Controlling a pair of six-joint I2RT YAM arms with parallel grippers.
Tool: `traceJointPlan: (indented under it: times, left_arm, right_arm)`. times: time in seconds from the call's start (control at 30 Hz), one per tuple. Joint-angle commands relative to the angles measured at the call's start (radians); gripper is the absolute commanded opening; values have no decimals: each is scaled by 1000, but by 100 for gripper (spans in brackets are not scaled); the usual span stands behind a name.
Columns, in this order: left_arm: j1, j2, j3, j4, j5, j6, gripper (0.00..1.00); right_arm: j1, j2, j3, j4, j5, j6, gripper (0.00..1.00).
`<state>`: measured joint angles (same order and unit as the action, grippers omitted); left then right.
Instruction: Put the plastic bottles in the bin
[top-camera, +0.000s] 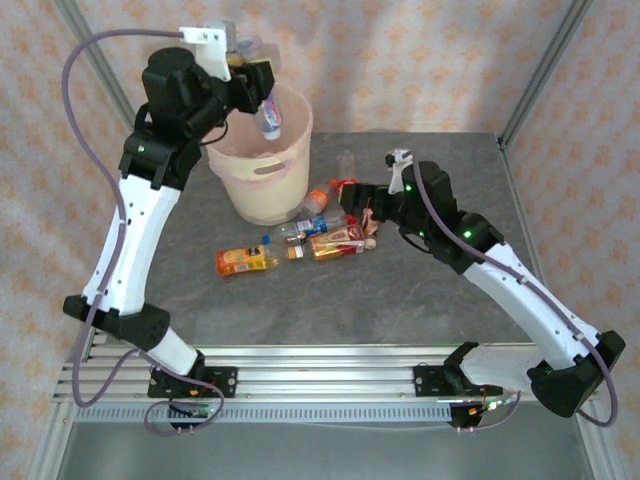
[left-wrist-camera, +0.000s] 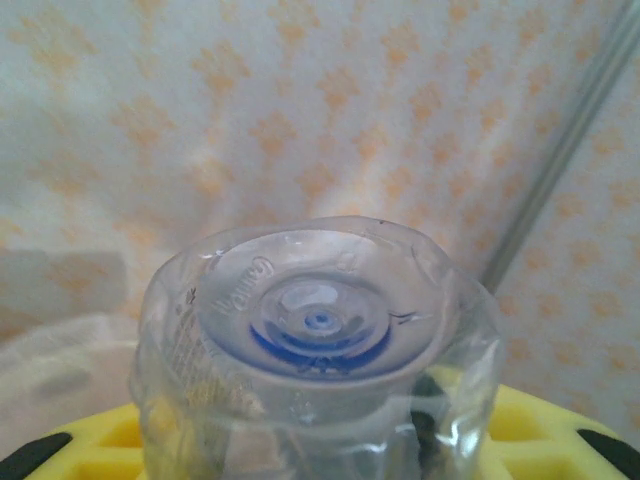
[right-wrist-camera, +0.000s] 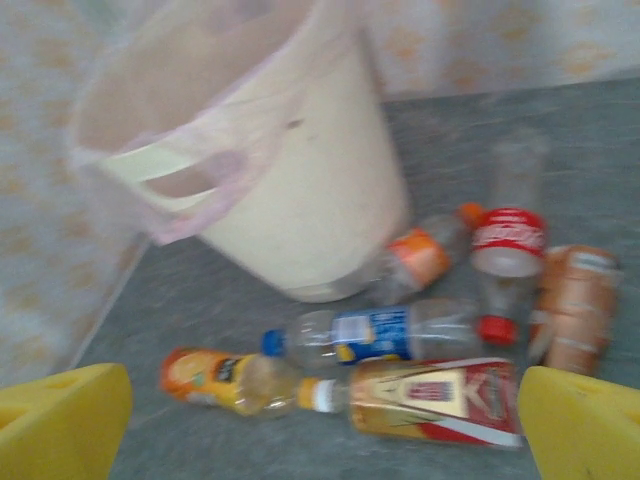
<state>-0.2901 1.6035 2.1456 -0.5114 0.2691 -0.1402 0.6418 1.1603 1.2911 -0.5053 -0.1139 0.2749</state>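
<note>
Drop step on the left side right now. The left pincer (top-camera: 252, 78) is high at the far left, letting go of a clear bottle (top-camera: 270, 118) that hangs over the mouth of the bin (top-camera: 283, 178). In the left wrist view the bottle's base (left-wrist-camera: 318, 320) faces the camera, between the yellow fingers (left-wrist-camera: 80, 448), but they're opening, so that's a release, not a firm grip. Its lower end looks about level with the rim, though from above I can't be sure it's inside yet.

Over to the right. The right pincer (top-camera: 372, 218) hangs well above the right end of the heap of bottles (top-camera: 335, 245), jaws spread wide and holding nothing. Its wrist view, blurred, shows both fingers (right-wrist-camera: 60, 425) at the lower corners, with loose bottles lying on their sides on the worktop (top-camera: 400, 300) between them. The blue-label bottle (right-wrist-camera: 385, 335) is in the middle of them, and the bin (right-wrist-camera: 300, 200) stands just beyond.

So what's next? For the left, simply keep opening over the bin and let the bottle fall, nothing fancy. For the right, I'd pick one bottle lying clear of its neighbours, line the jaws across its body, come down and close. The heap is tight, bottles touching each other, so a sloppy descent could nudge or roll the rest.
</note>
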Motion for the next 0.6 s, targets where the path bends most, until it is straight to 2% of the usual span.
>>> traceJointPlan:
  times: [0.0, 0.13, 0.3, 0.57]
  left_arm:
    - [30, 93, 95, -117, -105, 113, 47]
    - [68, 183, 180, -174, -131, 146, 47]
    - [105, 279, 244, -237, -139, 183, 47]
    - [123, 387, 261, -302, -183, 261, 49]
  right_arm:
    - [-27, -4, 55, -165, 252, 68, 99]
    - [-127, 14, 76, -235, 238, 91, 99]
    - [-325, 65, 59, -256, 102, 73, 99]
    - [-531, 187, 48, -240, -6, 8, 99]
